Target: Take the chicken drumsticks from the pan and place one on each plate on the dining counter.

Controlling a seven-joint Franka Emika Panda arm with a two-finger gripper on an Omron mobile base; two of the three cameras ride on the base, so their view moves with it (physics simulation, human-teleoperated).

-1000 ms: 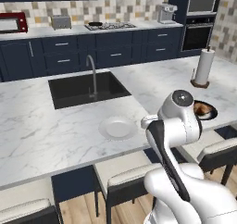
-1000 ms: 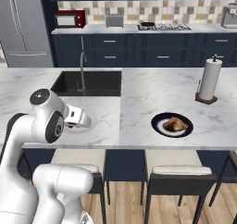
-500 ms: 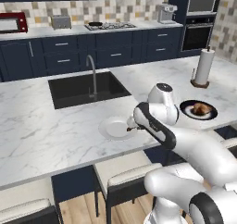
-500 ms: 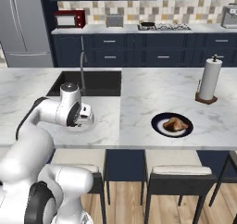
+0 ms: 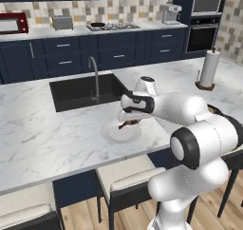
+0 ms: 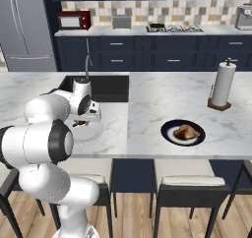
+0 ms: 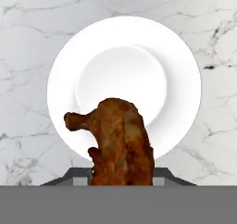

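1. A chicken drumstick (image 7: 121,142) is seen clamped between the jaws of the gripper (image 5: 128,123), held above the white plate (image 7: 124,86) on the dining counter (image 5: 42,143).
2. In the hand view the finger tips show on either side of the meat, and its lower end is cut off at the bottom of the frame.
3. In the left base view only a small dark sliver of the drumstick can be made out under the hand; whether it touches the plate cannot be told.
4. The second drumstick (image 6: 186,132) is seen lying on the dark plate (image 6: 169,135), well apart, near the paper towel roll (image 6: 222,84).
5. In the left base view the dark plate is largely hidden by the arm.
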